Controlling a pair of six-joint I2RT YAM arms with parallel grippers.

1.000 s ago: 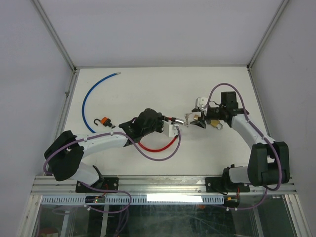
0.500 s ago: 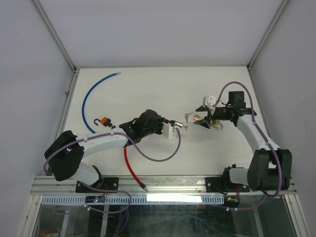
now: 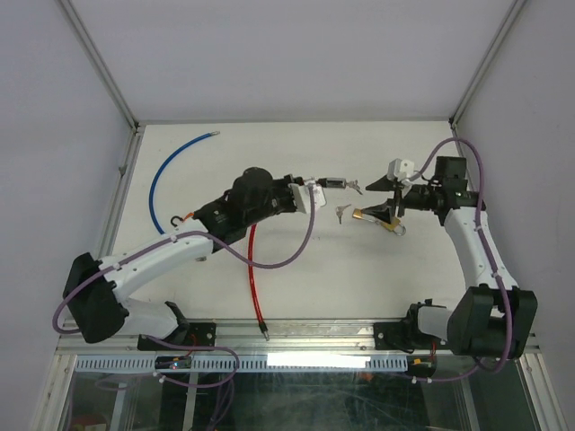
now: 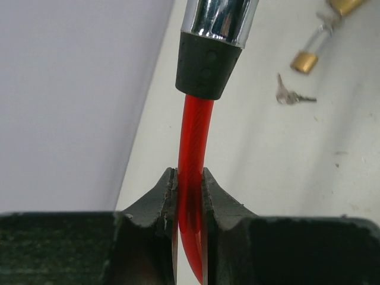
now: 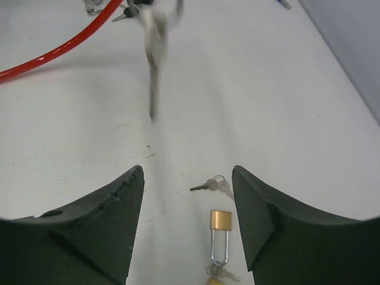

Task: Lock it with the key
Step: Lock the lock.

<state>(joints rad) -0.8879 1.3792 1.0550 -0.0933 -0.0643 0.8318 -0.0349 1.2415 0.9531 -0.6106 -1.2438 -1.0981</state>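
My left gripper point(image 3: 312, 188) point(image 4: 190, 173) is shut on the red cable point(image 4: 191, 136) just behind its black collar and chrome lock head point(image 3: 333, 182) point(image 4: 218, 21), held above the table. A key bunch point(image 3: 356, 187) hangs from the head's far end and shows blurred in the right wrist view point(image 5: 154, 65). The cable point(image 3: 254, 269) trails toward the near edge. My right gripper point(image 3: 388, 198) point(image 5: 187, 170) is open and empty, to the right of the lock head and apart from it, over a brass padlock point(image 5: 221, 220).
On the table below the right gripper lie a brass padlock point(image 3: 365, 215) point(image 4: 304, 61), a loose pair of keys point(image 3: 341, 213) point(image 5: 211, 185) point(image 4: 289, 95) and a second padlock point(image 3: 393, 227). A blue cable point(image 3: 162, 175) curves at the far left.
The left arm has lifted the lock head up and toward the back, and the red cable has swung from a loop to a straight trail. The right gripper has drawn back to the right.
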